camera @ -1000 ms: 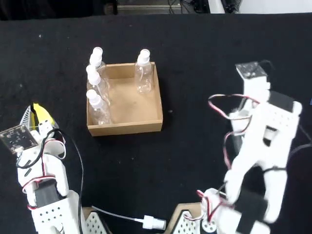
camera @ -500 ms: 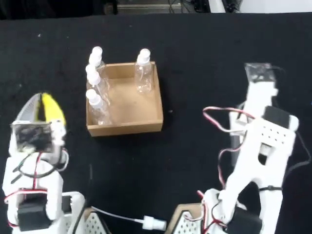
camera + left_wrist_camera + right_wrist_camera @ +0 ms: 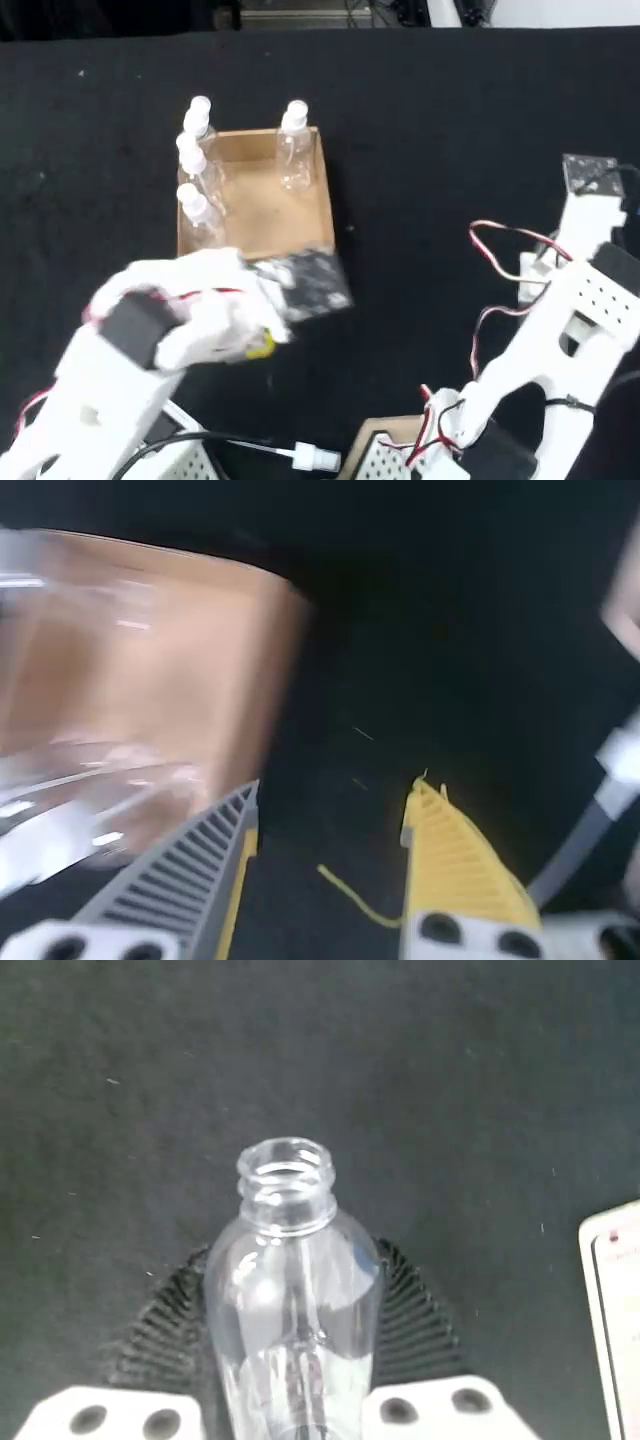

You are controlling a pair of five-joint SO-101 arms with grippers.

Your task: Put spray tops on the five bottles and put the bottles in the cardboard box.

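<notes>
Bottles fitted with spray tops, four in all, are seen upright in the cardboard box in the high view: three are lined along its left wall and one is set in the far right corner. A fifth bottle, uncapped and clear, is held in the right gripper; its body is pinched between the black ribbed pads, and its open threaded neck is shown against the black table. The right arm is raised at the right of the table, well apart from the box. A loose spray top is laid on its side at the near edge, between the two arm bases, with its thin tube stretched toward the left arm's base. The left arm is stretched across the table just before the box's near wall. In the left wrist view the left gripper is shown with its jaws spread and nothing between them, and the box is seen blurred just beyond the grey finger.
</notes>
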